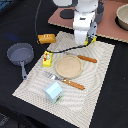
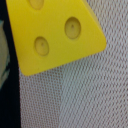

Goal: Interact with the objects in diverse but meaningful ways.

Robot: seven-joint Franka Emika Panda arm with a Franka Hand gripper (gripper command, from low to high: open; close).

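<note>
approach to cheese wedge [image 2: 55,35] beside wooden plate [image 1: 68,66]; gripper [image 1: 86,42] open; next: descent, centred closure on wedge.

A white robot arm [image 1: 82,20] with smooth, rounded, glossy shell segments, stacked above the woven placemat [image 1: 95,80]. A darker grey band shows at the joint between the upper segments. A thin black cable [image 1: 39,15] hangs beside the arm, on the side toward the bread loaf [image 1: 46,38]. Small yellow patches of the cheese wedge show behind its lowest part, nearest the placemat
</note>
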